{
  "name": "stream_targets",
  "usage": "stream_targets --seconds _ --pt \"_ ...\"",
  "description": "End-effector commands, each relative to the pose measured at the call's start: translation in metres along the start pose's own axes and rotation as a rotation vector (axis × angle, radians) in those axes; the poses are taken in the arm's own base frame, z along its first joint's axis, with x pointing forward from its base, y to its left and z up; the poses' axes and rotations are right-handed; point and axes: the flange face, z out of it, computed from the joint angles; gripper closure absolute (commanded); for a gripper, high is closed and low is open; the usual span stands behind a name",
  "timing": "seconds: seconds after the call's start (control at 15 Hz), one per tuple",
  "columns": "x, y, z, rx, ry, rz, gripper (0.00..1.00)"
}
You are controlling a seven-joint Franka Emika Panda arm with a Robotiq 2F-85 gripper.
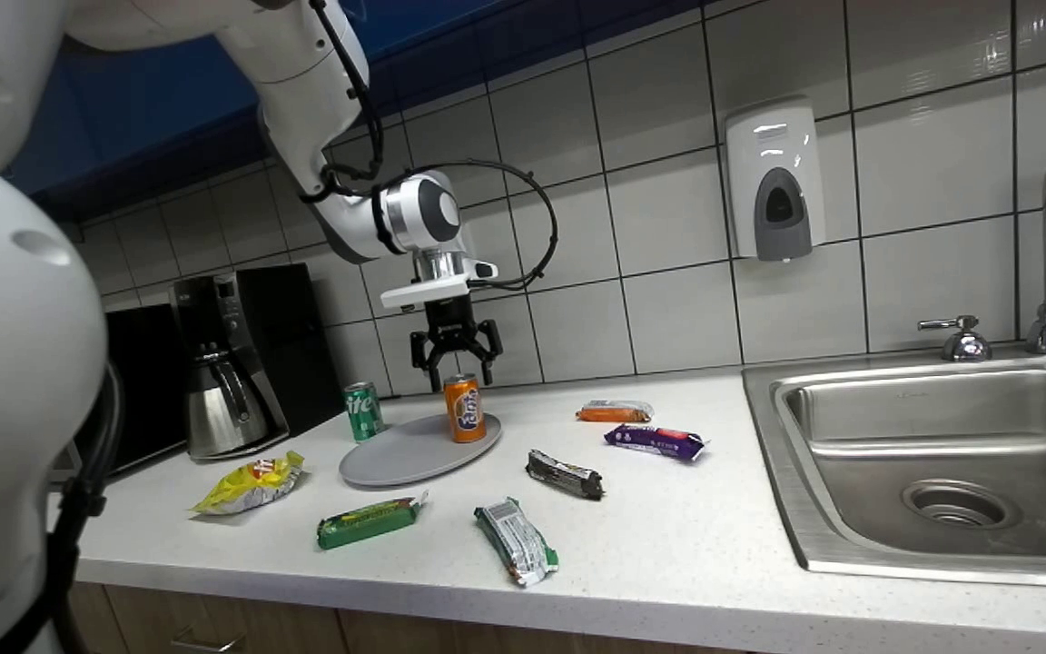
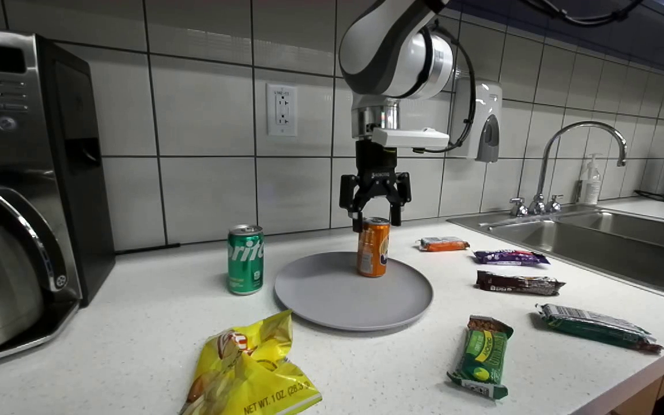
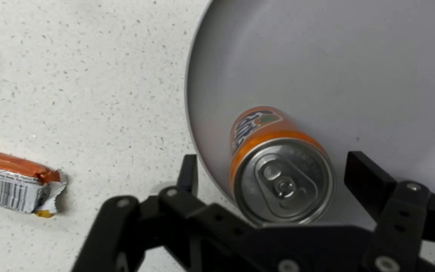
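Note:
My gripper (image 1: 461,374) is open, pointing down over the orange Fanta can (image 1: 466,413). In the wrist view, its fingers (image 3: 274,170) stand on either side of the can top (image 3: 283,185), with a gap on each side. The can stands upright near the edge of a round grey plate (image 2: 332,300). In an exterior view, the fingertips (image 2: 377,223) are about level with the can's top (image 2: 372,251). A green Sprite can (image 2: 245,262) stands on the counter beside the plate. The gripper holds nothing.
Around the plate lie a yellow chip bag (image 2: 251,369), a green bar (image 2: 482,354), a silver-green bar (image 1: 516,540), a dark bar (image 1: 565,475), a purple bar (image 1: 655,441) and an orange bar (image 1: 615,411). A coffee maker (image 1: 232,400), tiled wall and sink (image 1: 777,472) border the counter.

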Motion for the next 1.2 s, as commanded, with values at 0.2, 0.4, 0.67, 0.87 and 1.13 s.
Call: stream_targets --seconds 0.2,0.4,0.67,0.87,1.13 --pt "0.005 0.0 -0.003 0.014 0.008 -0.027 0.35" --pt "0.005 -0.001 -0.002 0.014 0.006 -0.036 0.58" --pt "0.003 -0.004 -0.008 0.019 0.015 -0.05 0.62" --pt "0.004 -0.01 -0.022 0.025 0.034 -0.07 0.62" --pt "0.013 -0.013 -0.04 0.029 0.066 -0.085 0.62"
